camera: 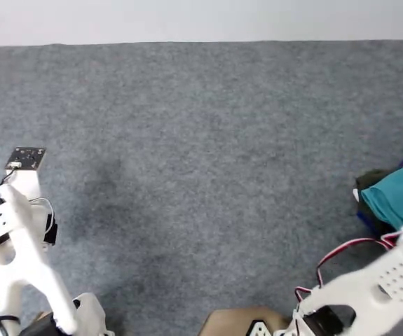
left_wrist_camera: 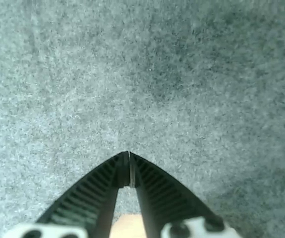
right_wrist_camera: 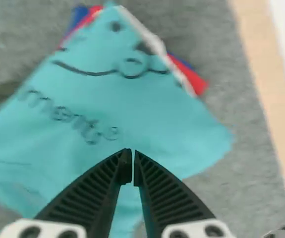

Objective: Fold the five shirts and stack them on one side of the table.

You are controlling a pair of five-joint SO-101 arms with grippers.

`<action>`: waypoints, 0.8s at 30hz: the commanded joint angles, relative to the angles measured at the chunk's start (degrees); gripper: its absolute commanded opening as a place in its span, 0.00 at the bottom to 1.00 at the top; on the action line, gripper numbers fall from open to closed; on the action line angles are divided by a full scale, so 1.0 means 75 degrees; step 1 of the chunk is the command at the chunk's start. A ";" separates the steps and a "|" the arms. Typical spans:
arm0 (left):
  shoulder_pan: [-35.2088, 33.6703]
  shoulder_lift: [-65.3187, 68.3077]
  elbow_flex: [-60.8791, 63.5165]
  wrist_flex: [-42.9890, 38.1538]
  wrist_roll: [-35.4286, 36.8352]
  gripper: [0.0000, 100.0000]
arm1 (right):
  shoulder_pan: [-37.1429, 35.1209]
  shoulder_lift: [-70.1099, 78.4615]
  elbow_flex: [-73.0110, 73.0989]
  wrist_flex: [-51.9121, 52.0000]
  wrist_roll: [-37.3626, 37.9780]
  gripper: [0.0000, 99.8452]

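Shirts (camera: 392, 199) at the right edge of the tabletop (camera: 201, 140) look soft, limp; I'd pinch a hem; my left gripper (left_wrist_camera: 129, 171) and right gripper (right_wrist_camera: 128, 167) are closed, seemingly empty

Open room: the grey table cover (camera: 208, 140) gives a wide passage across the middle and far side.
Right edge: a stack of shirts (camera: 387, 203), with a teal shirt (right_wrist_camera: 107, 109) on top, blocks low passes there.
Near left: the left arm (camera: 19, 238) stands over that corner.
Near right: the right arm (camera: 376, 283) and its looped wires (camera: 341, 252) lie just beside the stack.
Ahead of the left gripper (left_wrist_camera: 129, 158): bare cover.
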 commanded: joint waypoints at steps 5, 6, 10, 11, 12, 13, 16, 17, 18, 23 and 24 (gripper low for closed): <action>0.0035 -0.0234 -0.0041 -0.0059 -0.0023 0.01 | -0.1073 -0.0967 -0.0105 0.0358 -0.1032 0.01; 0.0035 -0.0234 -0.0041 -0.0059 -0.0023 0.01 | -0.1237 -0.1143 0.0152 0.0358 -0.1032 0.01; 0.0035 -0.0234 -0.0029 -0.0094 -0.0023 0.01 | -0.1846 -0.1834 0.1747 0.0334 -0.1289 0.01; 0.0035 -0.0234 -0.0029 -0.0094 -0.0023 0.01 | -0.1881 -0.1952 0.2086 0.0322 -0.1383 0.01; 0.0035 -0.0234 -0.0029 -0.0094 -0.0023 0.01 | -0.1893 -0.1975 0.2368 0.0299 -0.1453 0.01; 0.0035 -0.0234 -0.0029 -0.0094 -0.0023 0.01 | -0.1893 -0.1975 0.2649 0.0193 -0.1500 0.01; 0.0035 -0.0234 -0.0029 -0.0082 -0.0023 0.01 | -0.1764 -0.1823 0.3177 -0.0123 -0.1547 0.01; 0.0035 -0.0234 -0.0029 -0.0082 -0.0023 0.01 | -0.1694 -0.1776 0.3247 -0.0217 -0.1547 0.01; 0.0035 -0.0234 -0.0029 -0.0082 -0.0023 0.01 | -0.1623 -0.1729 0.3282 -0.0287 -0.1547 0.01; 0.0035 -0.0199 -0.0029 -0.0094 -0.0023 0.01 | -0.1342 -0.1366 0.3329 -0.0533 -0.1536 0.01; 0.0035 -0.0188 -0.0018 -0.0094 -0.0023 0.01 | -0.1342 -0.1178 0.3352 -0.0568 -0.1536 0.01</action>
